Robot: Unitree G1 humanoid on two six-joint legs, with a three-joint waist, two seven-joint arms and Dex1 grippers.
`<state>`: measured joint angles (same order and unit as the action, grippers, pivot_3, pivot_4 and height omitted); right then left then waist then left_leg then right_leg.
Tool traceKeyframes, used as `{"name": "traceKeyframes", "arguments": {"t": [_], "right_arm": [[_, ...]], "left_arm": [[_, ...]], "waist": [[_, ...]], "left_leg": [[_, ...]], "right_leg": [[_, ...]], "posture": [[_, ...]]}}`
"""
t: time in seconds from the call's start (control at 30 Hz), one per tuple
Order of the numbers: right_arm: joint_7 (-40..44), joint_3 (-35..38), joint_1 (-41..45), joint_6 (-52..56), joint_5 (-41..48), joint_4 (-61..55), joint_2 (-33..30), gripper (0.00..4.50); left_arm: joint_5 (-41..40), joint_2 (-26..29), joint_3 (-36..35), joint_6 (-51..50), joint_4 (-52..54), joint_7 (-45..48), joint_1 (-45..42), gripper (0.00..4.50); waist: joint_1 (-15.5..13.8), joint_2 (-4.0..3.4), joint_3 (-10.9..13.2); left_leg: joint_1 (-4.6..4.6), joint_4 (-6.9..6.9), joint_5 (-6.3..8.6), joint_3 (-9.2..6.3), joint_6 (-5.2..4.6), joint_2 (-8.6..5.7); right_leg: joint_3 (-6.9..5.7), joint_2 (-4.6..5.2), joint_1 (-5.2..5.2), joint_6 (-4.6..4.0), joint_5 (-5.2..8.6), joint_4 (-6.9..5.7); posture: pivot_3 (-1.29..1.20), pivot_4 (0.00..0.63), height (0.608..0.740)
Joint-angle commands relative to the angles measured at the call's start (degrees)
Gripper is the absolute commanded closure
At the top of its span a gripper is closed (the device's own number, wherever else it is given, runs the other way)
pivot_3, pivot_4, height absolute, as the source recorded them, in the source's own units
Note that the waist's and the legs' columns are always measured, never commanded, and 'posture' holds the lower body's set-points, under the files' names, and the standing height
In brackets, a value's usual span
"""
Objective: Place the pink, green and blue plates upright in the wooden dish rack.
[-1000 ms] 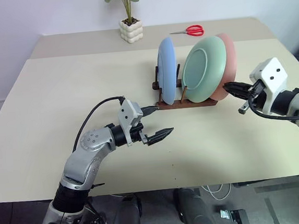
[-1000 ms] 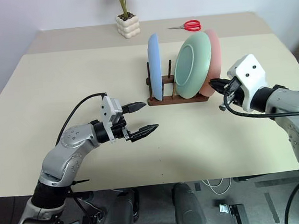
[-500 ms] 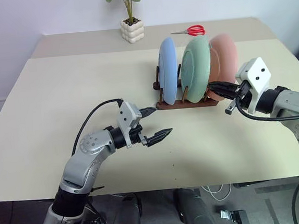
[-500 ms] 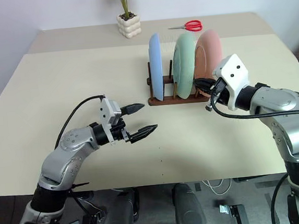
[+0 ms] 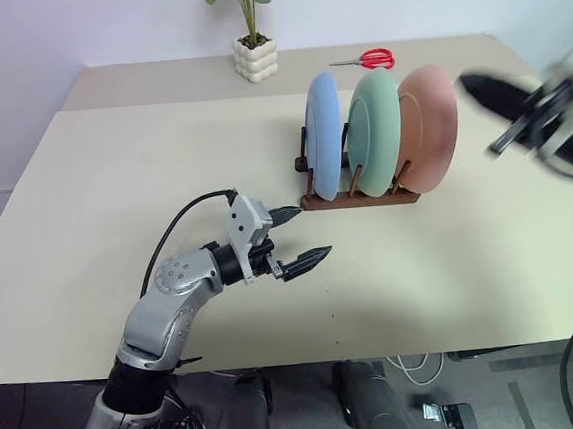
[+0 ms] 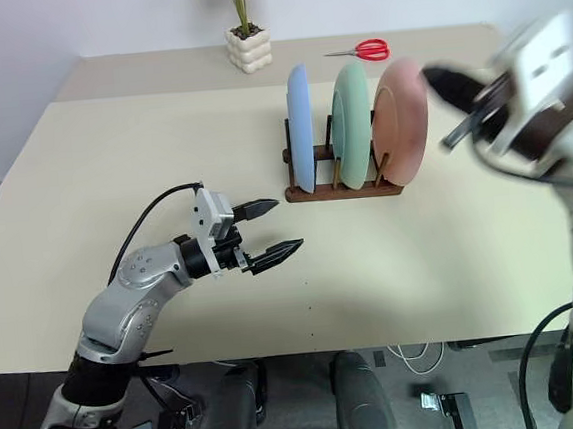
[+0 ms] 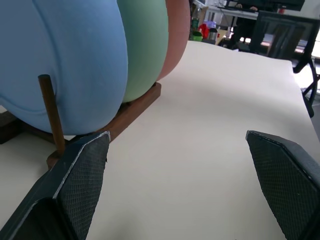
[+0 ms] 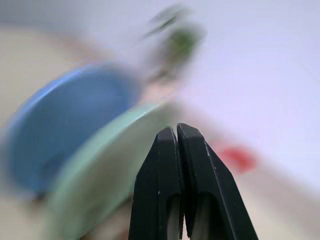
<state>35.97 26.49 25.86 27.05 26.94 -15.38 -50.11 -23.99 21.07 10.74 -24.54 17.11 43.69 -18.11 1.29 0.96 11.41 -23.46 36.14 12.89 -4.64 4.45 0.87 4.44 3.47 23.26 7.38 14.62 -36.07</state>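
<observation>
Beside the wooden dish rack (image 5: 357,196), table (image 5: 142,167) lies open to its edges.

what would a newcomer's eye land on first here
The three plates standing upright in a row in the rack right of the table's middle: blue plate, green plate, then pink plate. Next, the left tool, open, hovers low over the table in front of the rack. The right tool, shut and empty, is raised to the right of the pink plate.
</observation>
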Motion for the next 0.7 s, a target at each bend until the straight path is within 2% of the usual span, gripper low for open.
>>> {"name": "traceKeyframes", "arguments": {"t": [0.03, 0.13, 0.3, 0.4, 0.6, 0.7], "right_arm": [[-1.3, 4.1, -1.5, -2.8, -1.9, 5.4, 0.0, 4.44], [0.9, 5.9, -6.0, -4.8, -0.7, 10.3, 2.3, 4.44], [5.8, 3.9, -15.4, -12.6, -2.7, 21.3, 6.8, 4.44], [7.1, 2.5, -15.6, -17.2, -4.6, 24.4, 6.6, 4.44], [8.6, -0.7, -13.8, -18.4, -3.2, 30.9, 11.9, 4.44], [10.5, -2.2, -13.7, -20.0, -3.6, 33.4, 13.0, 4.44]], "left_arm": [[1.2, -0.9, -0.4, 3.1, -0.6, -0.2, -1.0, 0.00], [2.4, -1.2, -2.6, 5.3, -3.4, -2.0, -1.3, 0.00], [4.5, 2.7, -9.1, 9.9, -8.5, -3.6, 2.5, 0.00], [4.8, 3.0, -9.8, 10.7, -9.6, -3.8, 2.9, 0.00], [5.5, 5.4, -15.5, 13.2, -10.3, -5.6, 10.3, 0.00], [5.6, 5.4, -16.0, 13.1, -9.3, -6.5, 12.2, 0.00]], "waist": [[-0.3, 0.02, 0.0], [-0.3, -0.01, 0.0], [0.0, -0.16, -0.1], [0.4, -0.57, 0.0], [1.4, -0.44, -0.1], [1.1, -0.49, -0.1]], "left_leg": [[0.01, 0.00, 0.00, 0.00, 0.00, 0.00], [0.03, 0.00, 0.00, 0.02, 0.00, 0.00], [0.10, -0.03, 0.00, 0.00, 0.00, 0.01], [0.13, -0.02, 0.01, 0.17, -0.02, 0.00], [0.25, -0.10, 0.01, 0.16, -0.03, 0.02], [0.21, -0.12, 0.03, 0.15, -0.06, 0.04]], "right_leg": [[0.00, 0.00, -0.01, 0.00, 0.00, 0.01], [0.03, 0.00, -0.01, 0.00, -0.01, -0.02], [0.02, -0.02, -0.08, 0.03, -0.02, -0.05], [0.17, 0.00, -0.01, 0.02, -0.02, -0.07], [0.17, -0.02, -0.11, 0.06, -0.03, -0.08], [0.16, -0.04, -0.06, 0.21, -0.09, -0.09]], "posture": [[0.00, 0.150, 0.730], [0.00, 0.150, 0.730], [0.00, 0.150, 0.730], [0.00, 0.150, 0.730], [0.00, 0.150, 0.730], [0.00, 0.150, 0.730]]}}
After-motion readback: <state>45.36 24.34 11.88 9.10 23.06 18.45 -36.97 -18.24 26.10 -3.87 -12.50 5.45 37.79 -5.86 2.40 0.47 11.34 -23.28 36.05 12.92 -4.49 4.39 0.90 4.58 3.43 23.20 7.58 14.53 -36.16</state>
